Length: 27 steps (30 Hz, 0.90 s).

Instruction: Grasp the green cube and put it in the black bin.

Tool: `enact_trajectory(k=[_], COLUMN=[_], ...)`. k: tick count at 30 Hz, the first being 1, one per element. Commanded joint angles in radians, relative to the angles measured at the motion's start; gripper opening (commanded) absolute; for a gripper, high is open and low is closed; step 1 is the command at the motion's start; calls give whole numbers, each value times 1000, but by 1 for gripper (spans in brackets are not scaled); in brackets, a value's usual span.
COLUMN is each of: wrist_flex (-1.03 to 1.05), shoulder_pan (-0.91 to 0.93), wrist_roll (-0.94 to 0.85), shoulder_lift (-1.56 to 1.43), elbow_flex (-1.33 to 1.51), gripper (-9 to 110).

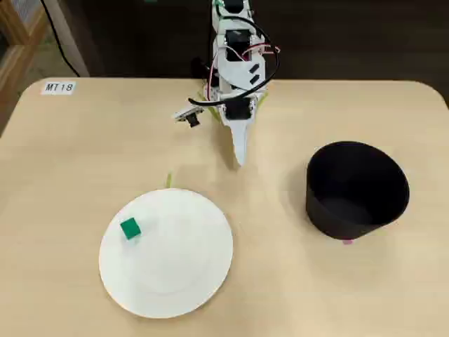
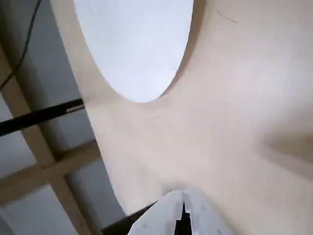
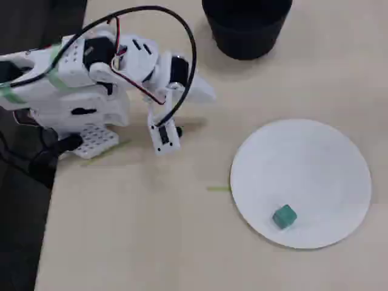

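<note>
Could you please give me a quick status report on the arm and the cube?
Gripper shut, empty, parked near base. Green cube on white plate. Black bin clear, nothing between.

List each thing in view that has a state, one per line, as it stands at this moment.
green cube: resting on the white plate near its rim, not gripped.
white plate: flat on the table, holding only the cube.
black bin: upright, open-topped; nothing visible inside.
gripper: shut, empty, well short of the plate.
arm: folded back near its base at the table's far edge.
</note>
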<state>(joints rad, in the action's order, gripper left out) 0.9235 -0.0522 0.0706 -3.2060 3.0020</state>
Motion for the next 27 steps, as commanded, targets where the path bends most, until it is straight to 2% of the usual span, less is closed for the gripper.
enact_trajectory(k=[1,11,15,19,25,27], wrist_flex=[-12,-9,87,305,670,730], shoulder_pan=[21,21,5,71,158,133], wrist_roll=[48,52,9,-2,-186,-253], shoulder_lift=[0,0,0,78,709,874], elbow_flex=[-5,-6,-127,-541,-1511,-1726], gripper=[0,0,0,0,0,0])
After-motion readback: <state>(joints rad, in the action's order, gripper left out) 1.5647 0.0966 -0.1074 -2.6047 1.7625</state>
